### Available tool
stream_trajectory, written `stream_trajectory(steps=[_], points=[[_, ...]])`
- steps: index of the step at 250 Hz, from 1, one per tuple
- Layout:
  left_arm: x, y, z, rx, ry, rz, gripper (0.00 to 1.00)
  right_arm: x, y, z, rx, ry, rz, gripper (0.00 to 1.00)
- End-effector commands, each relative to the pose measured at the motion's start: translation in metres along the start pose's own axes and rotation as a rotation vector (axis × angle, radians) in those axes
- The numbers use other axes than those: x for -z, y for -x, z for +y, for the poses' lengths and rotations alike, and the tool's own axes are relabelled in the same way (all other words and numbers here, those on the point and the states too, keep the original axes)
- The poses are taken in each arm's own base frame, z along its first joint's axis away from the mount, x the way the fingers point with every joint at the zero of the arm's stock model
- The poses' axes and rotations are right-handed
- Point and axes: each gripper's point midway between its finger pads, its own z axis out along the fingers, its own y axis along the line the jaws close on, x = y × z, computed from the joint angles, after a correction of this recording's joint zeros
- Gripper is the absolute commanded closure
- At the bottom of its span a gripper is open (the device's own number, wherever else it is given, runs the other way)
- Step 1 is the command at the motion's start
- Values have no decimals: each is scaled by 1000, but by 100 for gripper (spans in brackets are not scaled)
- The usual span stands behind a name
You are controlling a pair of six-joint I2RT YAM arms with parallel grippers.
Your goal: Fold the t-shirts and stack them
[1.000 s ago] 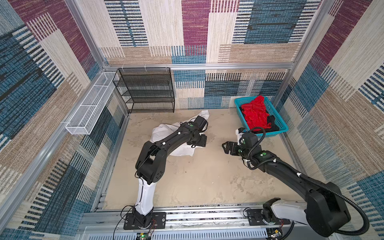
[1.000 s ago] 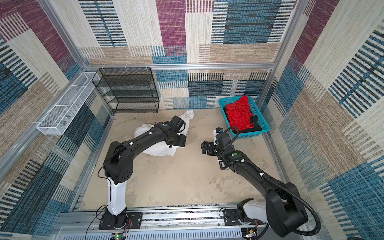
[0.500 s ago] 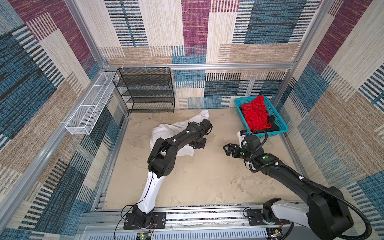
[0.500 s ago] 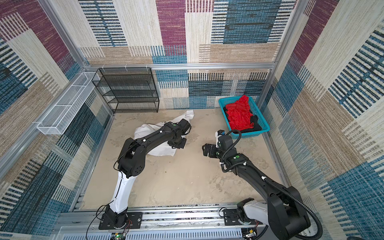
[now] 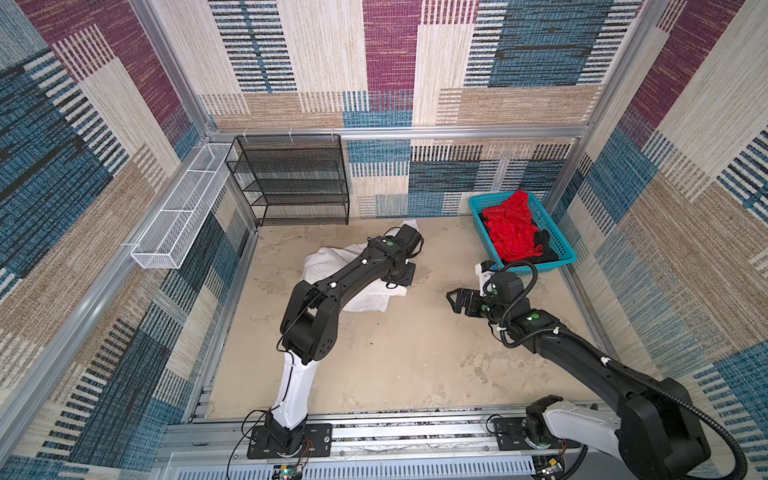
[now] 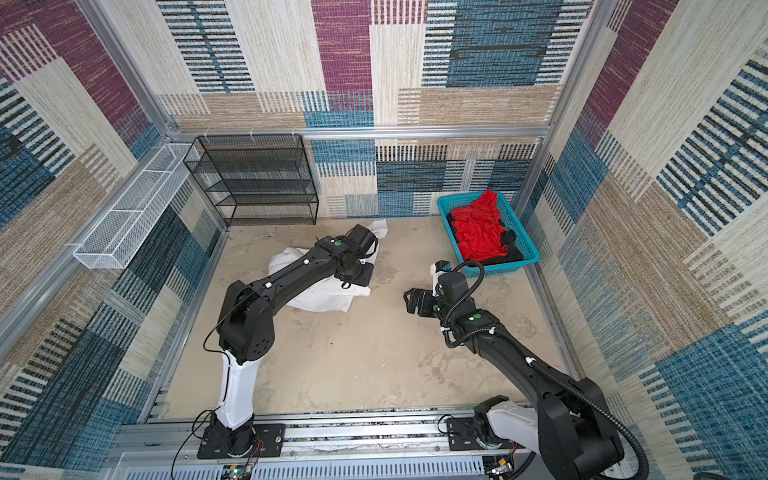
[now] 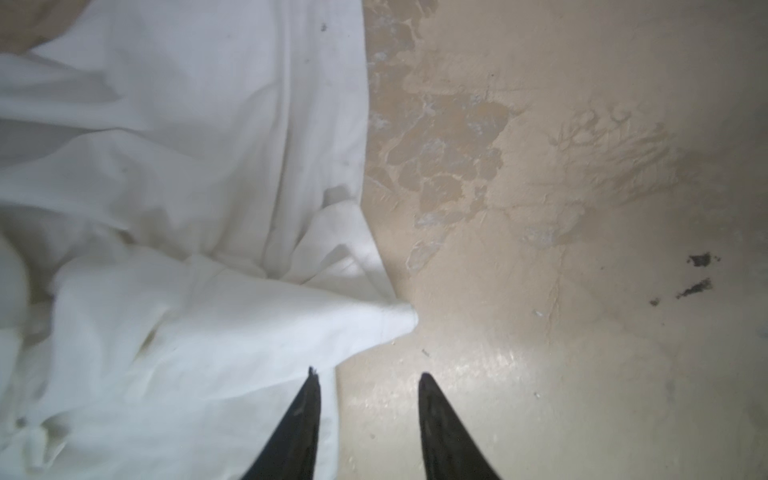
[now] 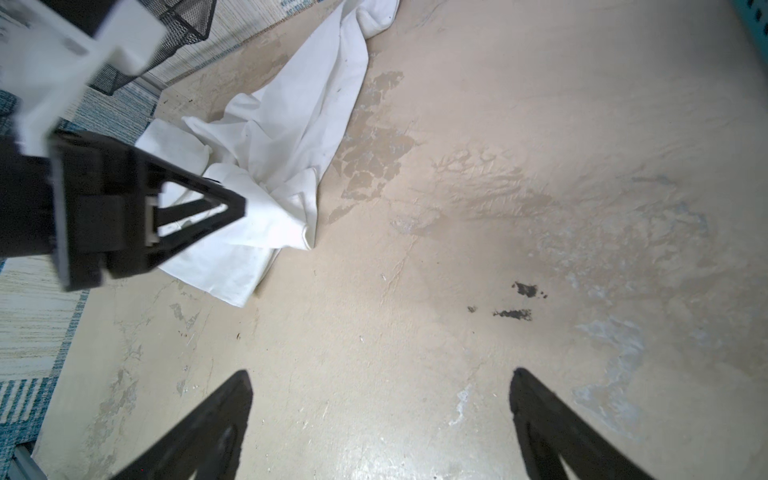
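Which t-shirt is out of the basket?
The white t-shirt, lying crumpled on the table. The red t-shirt and the black t-shirt are both in the turquoise basket at the far right.

The left arm covers much of the white t-shirt.

Both top views look steeply down from high on the robot's own side, facing the back wall and taking in the whole tabletop. The left wrist camera hangs close over the edge of the white t-shirt, facing down; the right wrist camera sits farther off, angled across the table, and shares that shirt edge and the bare surface beside it
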Motion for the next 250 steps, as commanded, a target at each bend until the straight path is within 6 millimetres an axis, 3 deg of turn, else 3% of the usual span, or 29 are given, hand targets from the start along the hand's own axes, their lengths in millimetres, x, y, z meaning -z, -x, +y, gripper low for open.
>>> stream_trajectory(steps=[1,32,78,119,138,154,182,200,234,250], points=[[-18,-14,0,7,19,74,52,6,10,8,16,30,-40,3],[-31,-13,2,-9,46,86,46,10,5,3,19,13,-38,3],[-45,-19,13,-40,129,147,49,12,1,1,11,17,-42,3],[-52,-25,16,-41,147,172,62,13,1,2,17,19,-39,3],[-50,-24,18,-35,157,168,85,14,2,2,19,18,-42,3],[-42,-18,18,-29,152,142,97,14,2,2,22,18,-44,3],[-13,-7,23,-23,165,89,100,13,1,1,23,19,-42,3],[20,3,31,-26,185,33,100,12,2,1,22,22,-46,3],[99,23,56,-5,208,-104,100,7,6,5,33,31,-41,3],[147,34,71,16,216,-200,100,5,9,7,40,37,-42,3]])
